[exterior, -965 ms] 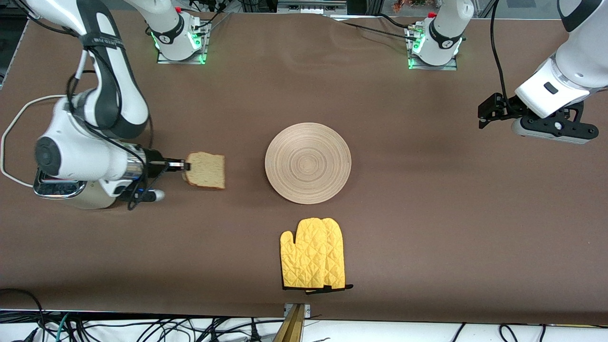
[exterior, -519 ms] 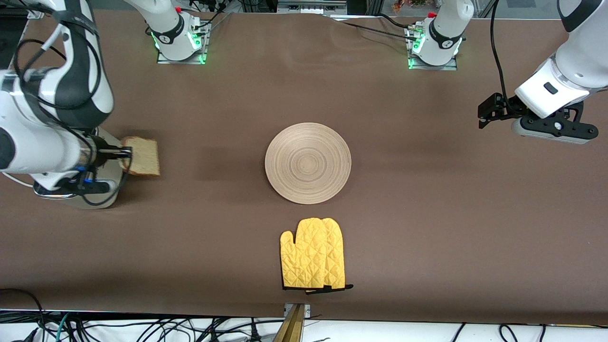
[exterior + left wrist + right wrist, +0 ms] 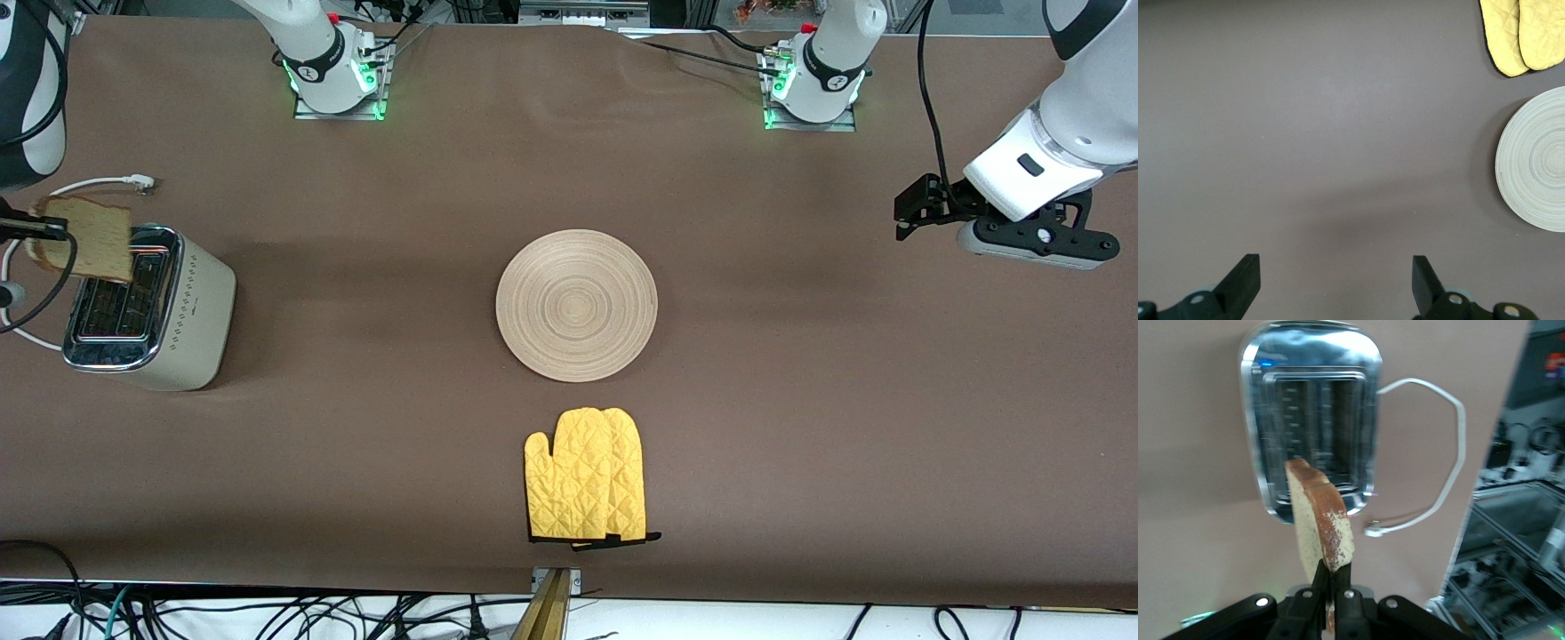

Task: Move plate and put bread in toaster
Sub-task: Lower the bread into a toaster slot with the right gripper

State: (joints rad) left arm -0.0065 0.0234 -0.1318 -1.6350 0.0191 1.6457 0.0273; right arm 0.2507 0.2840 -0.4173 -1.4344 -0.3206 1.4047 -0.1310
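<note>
Right gripper is showing at the edge of the front view, up in the air over the toaster, and it is clamping the bread by one edge. That slice is hanging over the end of the chrome top that lies farther from the front camera, not yet in a slot. Sitting at the right arm's end of the table, the toaster is trailing its white cord across the brown cloth. At mid-table the plate is lying flat, and the yellow oven mitt is resting nearer to the front camera than the plate, apart from it. Over at the left arm's end, the left gripper is waiting in the air above bare table.

Switching to the left wrist view, the left gripper is holding its two black fingers spread wide with nothing between them. Brown table is filling most of the picture, with the plate and the mitt showing at its edge.

Now the right wrist view: the right gripper is pinching the bread tight, the slice standing on edge. Below it the toaster is showing both slots, and the cord is looping beside it.
</note>
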